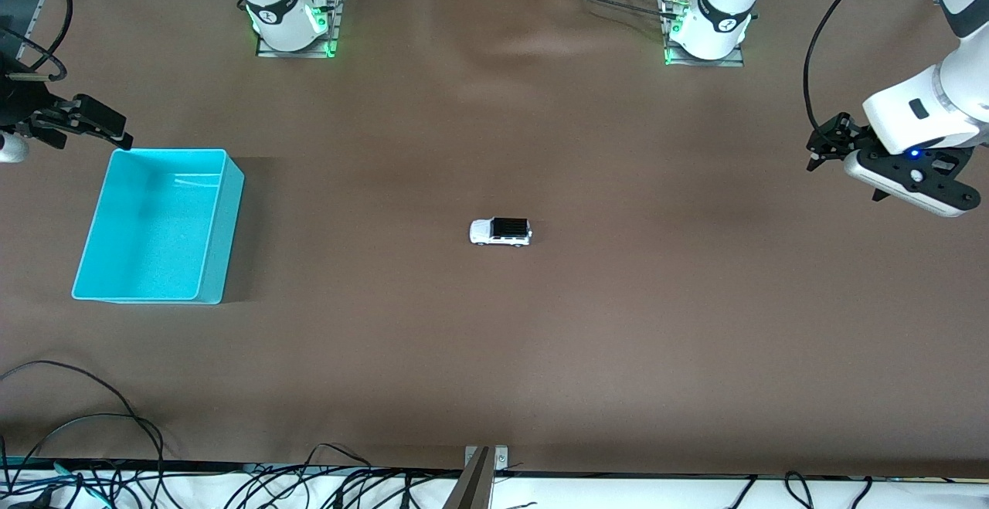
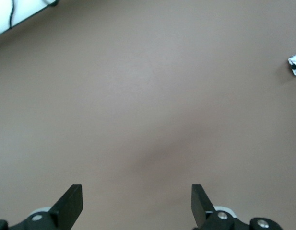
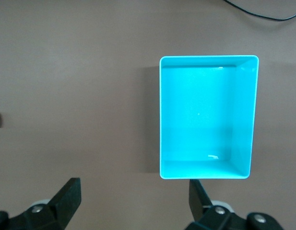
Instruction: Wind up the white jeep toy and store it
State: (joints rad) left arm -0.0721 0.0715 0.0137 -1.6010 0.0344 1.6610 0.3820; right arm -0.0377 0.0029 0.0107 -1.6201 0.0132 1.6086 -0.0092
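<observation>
Front view: cyan bin [image 1: 158, 225] holds nothing; white jeep toy [image 1: 501, 232] sits mid-bench [image 1: 618, 339]. Left gripper [image 1: 838, 146] and right gripper [image 1: 85, 124] fingers spread wide, gripping nothing.

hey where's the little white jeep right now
In the front view the white jeep toy sits on its wheels near the middle of the brown table, out in the open, well apart from the cyan bin at the right arm's end; neither gripper is near it.

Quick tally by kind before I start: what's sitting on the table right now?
Toy cars: 1, the white jeep toy, mid-table
Bins: 1, the cyan bin, empty, toward the right arm's end
Total: 2
</observation>
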